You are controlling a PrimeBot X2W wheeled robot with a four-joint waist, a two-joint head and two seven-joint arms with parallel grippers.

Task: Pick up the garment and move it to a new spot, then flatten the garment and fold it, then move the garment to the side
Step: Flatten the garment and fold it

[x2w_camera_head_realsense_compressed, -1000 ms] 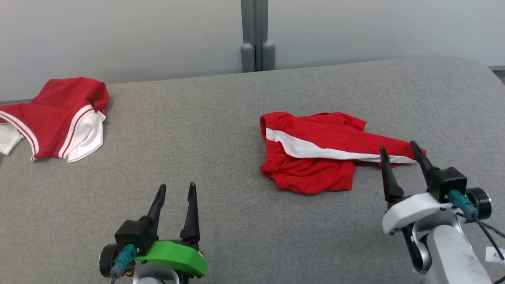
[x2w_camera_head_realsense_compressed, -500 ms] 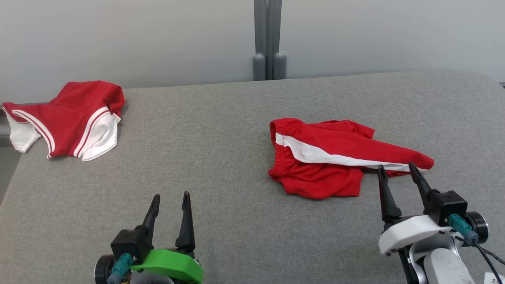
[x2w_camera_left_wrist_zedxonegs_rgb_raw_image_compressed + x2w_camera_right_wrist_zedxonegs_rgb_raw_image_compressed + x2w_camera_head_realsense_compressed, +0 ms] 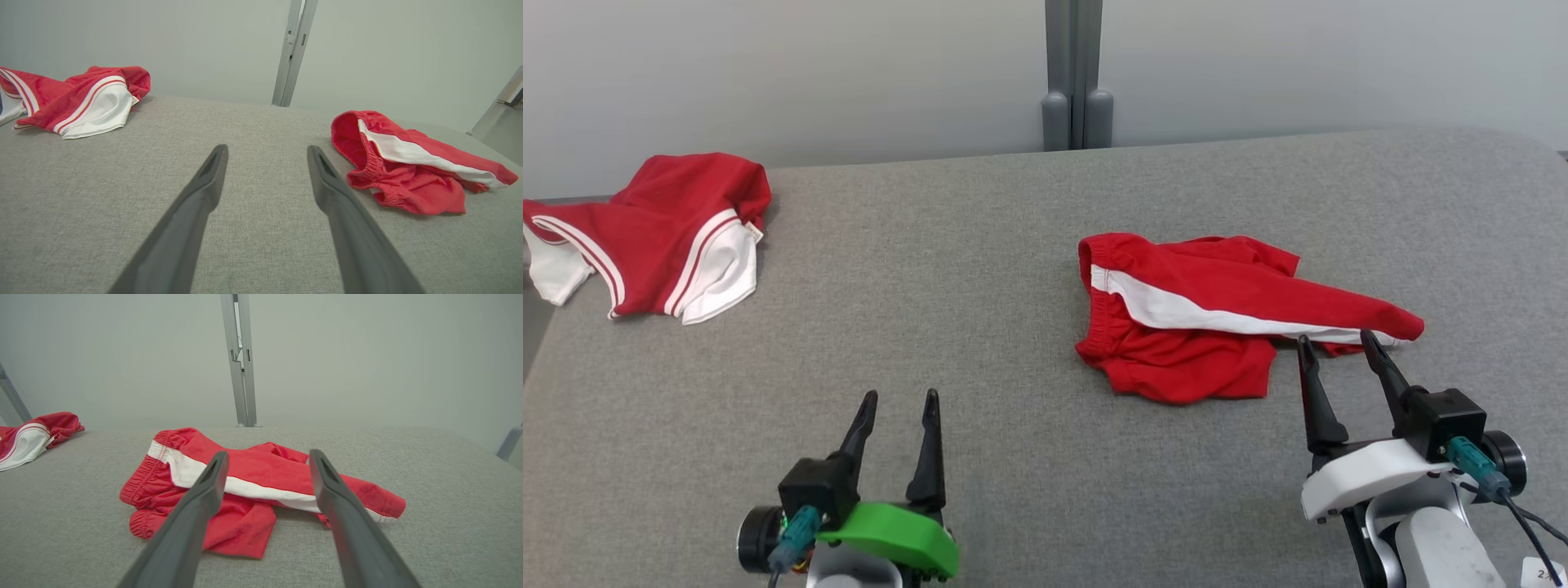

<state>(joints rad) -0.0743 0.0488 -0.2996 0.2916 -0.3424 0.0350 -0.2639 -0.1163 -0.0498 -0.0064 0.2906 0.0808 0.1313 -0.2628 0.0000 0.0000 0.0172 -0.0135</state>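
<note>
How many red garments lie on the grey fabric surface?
2: red shorts with a white side stripe lie right of centre; a red garment with white striped trim lies at the far left.

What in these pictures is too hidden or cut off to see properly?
Red-and-white garment: head view, the left edge cuts off its end.
Red shorts: right wrist view, the right hand covers two strips of them.
White tag: head view, bottom right corner, cut off and too small to read.
</note>
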